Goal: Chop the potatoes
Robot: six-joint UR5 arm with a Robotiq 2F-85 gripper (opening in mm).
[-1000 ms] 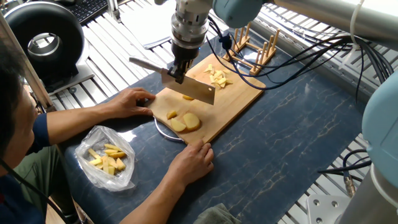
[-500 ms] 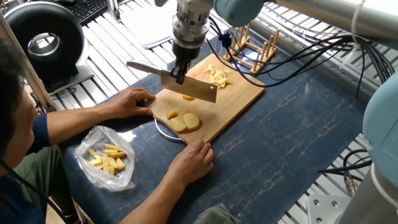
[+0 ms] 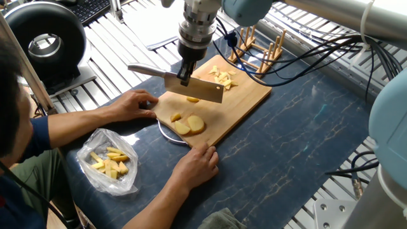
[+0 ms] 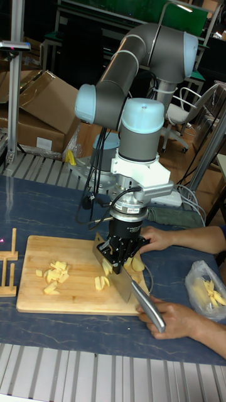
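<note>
Yellow pieces [image 3: 109,161] inside plastic bag [image 3: 95,143]

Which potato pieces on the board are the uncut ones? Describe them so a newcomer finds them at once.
Start at the wooden cutting board in the middle of the dark table. On its end nearest the person's hands, below the knife held in the pincer, lie two large rounded potato slices side by side. They are much bigger than the small chopped pile at the board's far end.
</note>
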